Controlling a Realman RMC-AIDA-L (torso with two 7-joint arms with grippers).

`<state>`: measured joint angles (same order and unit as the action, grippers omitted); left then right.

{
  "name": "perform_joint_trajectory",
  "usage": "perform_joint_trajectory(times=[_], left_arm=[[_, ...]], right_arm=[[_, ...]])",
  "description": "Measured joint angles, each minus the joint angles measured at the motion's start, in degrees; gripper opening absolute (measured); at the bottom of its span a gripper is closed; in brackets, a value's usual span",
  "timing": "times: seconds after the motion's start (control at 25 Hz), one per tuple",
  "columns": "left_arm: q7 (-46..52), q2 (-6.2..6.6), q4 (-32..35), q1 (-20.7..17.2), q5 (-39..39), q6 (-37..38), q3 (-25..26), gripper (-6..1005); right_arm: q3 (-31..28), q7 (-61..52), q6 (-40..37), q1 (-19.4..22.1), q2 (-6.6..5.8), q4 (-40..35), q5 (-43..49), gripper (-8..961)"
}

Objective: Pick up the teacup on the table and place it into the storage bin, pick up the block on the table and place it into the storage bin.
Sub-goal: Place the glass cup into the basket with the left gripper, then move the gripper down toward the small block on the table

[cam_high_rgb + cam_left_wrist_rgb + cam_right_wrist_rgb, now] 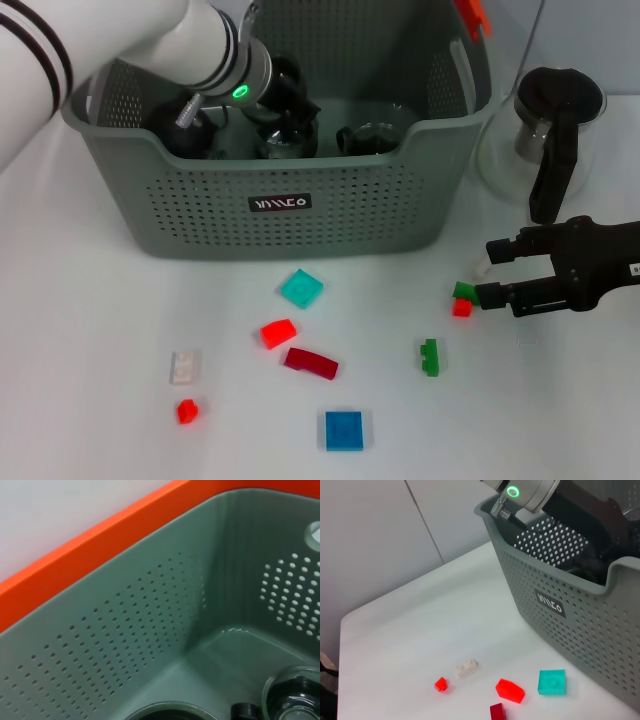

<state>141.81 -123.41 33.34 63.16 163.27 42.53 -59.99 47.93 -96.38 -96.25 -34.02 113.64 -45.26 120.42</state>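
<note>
The storage bin [300, 210] stands at the far edge of the white table [100, 320], toward the left, with its black label facing the near edge. An orange-red handle [472, 14] shows at its far right corner.

The left arm reaches down into the storage bin from the far left corner of the table. The left hand [285, 105] is inside the bin, low among dark glassware; whether its fingers are open or closed cannot be told. The left wrist view shows the inner perforated wall, the orange-red rim [95, 545] and round glass items on the bin floor. A clear teacup [370, 137] rests on the bin floor toward the right wall.

The right hand [485, 272] lies low over the table near the right edge, fingers spread apart and holding nothing. A small green block [464, 291] and a small red block [461, 308] lie just beside its lower fingertip. A glass pot with a black handle [555, 130] stands at the far right, beside the bin.

Loose blocks on the table in front of the bin:
- teal square block [301, 288]
- bright red block [278, 332]
- dark red block [311, 363]
- green block [430, 357]
- blue square block [344, 430]
- white block [185, 367]
- small red block near the near-left edge [186, 410]
</note>
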Motion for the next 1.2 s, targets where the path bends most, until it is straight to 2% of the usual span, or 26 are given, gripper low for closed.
perform_joint_trajectory(times=[0.48, 0.84, 1.0, 1.16, 1.2], left_arm=[[0.49, -0.61, 0.22, -0.23, 0.36, -0.05, -3.14, 51], [0.60, -0.71, 2.22, -0.95, 0.07, 1.54, -2.68, 210], [1.97, -1.03, 11.41, -4.00, -1.08, 6.96, -2.62, 314], [2.76, -1.08, 25.33, -8.04, -6.32, 15.84, -2.28, 453], [2.84, -1.05, 29.21, -9.19, -8.31, 18.18, -1.95, 532]], right_arm=[[0.06, -0.22, -0.11, 0.00, 0.03, 0.00, 0.66, 791], [0.06, -0.30, -0.35, 0.23, 0.12, 0.00, 0.70, 790], [0.05, 0.03, -0.42, 0.50, 0.17, 0.00, 0.71, 790], [-0.23, 0.17, -0.81, 0.55, 0.11, 0.00, 0.70, 790], [-0.30, 0.20, -0.99, 0.55, 0.01, 0.00, 0.69, 790]])
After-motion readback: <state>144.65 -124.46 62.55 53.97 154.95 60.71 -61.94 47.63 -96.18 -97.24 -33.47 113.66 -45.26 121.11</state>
